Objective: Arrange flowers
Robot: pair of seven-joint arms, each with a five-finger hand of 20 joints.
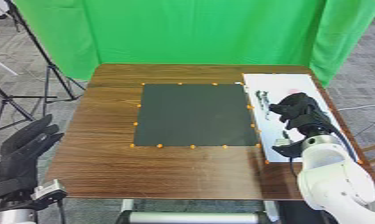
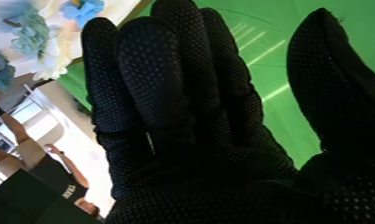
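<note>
My rt robot hand [image 1: 299,112] is above the white sheet [image 1: 277,81] on rt side of desk [image 1: 103,130], fingers bent, thumb apart. Near it are the flowers [image 2: 83,10], blue & cream. My lt robot hand [image 1: 23,145] is beside desk, w/ straight fingers.

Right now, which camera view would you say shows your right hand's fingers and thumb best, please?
The right wrist view: it shows the right hand up close, fingers bent and thumb spread apart. The head view shows that hand smaller, over the white sheet beside the dark mat.
</note>
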